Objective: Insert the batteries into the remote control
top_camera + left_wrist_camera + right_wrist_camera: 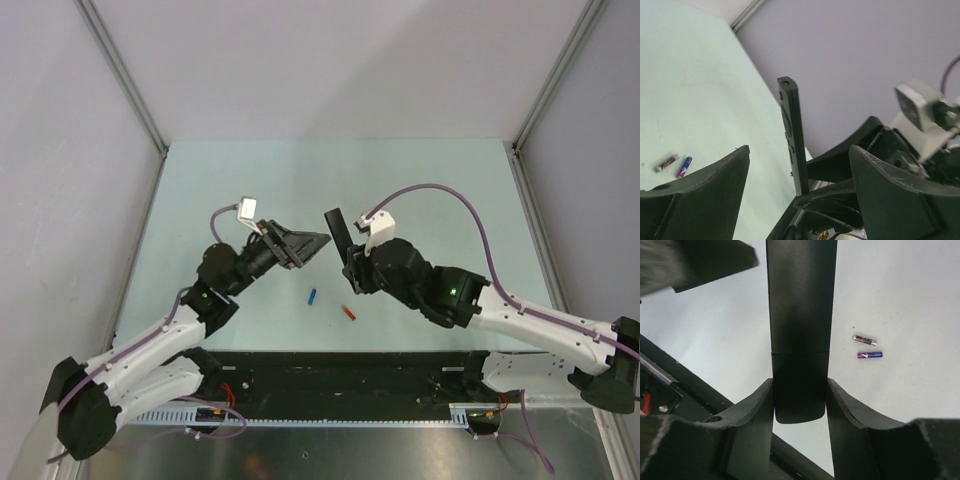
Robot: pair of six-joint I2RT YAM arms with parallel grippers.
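The right pincer [800, 396] clamps the remote control [801, 305] near its lower end, holding it upright off the table [420, 180], apparently presenting it to the left pincer [316, 241], spread apart just beside, batteries [312, 296] lying below between them

The remote control [800, 315] is smooth black plastic, matt with a faint sheen. The right tool [800, 390] has matt black plastic fingers [750, 430], grainy at the edges. The left tool [799, 150] matches, with pale scuffs along its rims. The desk [300, 180] is smooth, matt and pale green. The red-orange battery [865, 340] shows a silvery metallic end.
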